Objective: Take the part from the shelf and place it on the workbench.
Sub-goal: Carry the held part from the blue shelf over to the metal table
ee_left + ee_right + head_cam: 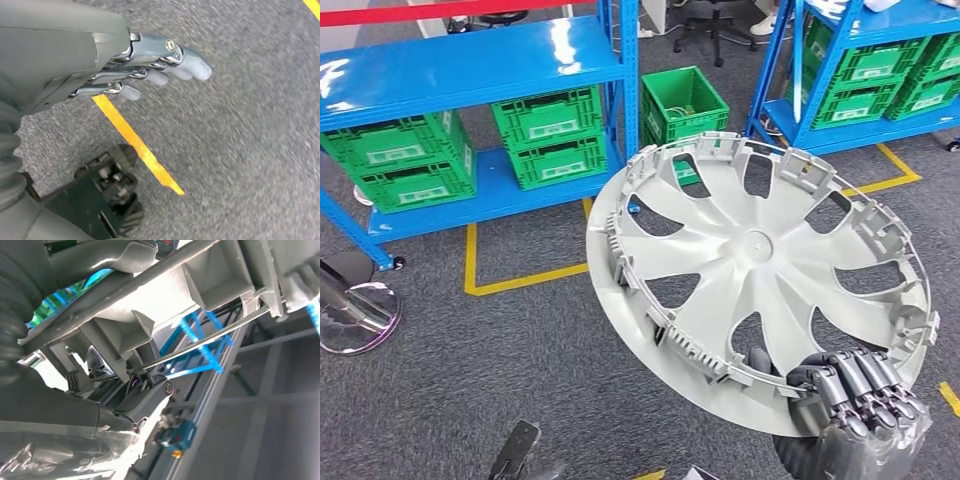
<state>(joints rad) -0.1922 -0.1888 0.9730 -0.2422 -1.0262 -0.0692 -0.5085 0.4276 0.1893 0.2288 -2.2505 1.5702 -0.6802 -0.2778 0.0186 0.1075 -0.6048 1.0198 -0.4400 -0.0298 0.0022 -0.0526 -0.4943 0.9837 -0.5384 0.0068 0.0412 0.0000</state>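
Bright even overhead light, glare on blue shelf (471,60); floor (245,125) motion-blurred; right wrist view soft, overexposed patches

part: silver-grey plastic wheel cover (758,270) | round, spoked w/ cut-outs, inner side w/ clips + wire ring facing cam | pose: tilted, held up above carpet floor | held at lower rim by right hand (860,400), fingers (875,380) curled over edge

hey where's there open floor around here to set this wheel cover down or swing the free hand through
Bare grey carpet lies between the yellow floor line and the wheel cover held by the right hand. The left hand hangs over open carpet. It is clear of the blue shelf with its green crates, the green crate on the floor, and the shiny round base.
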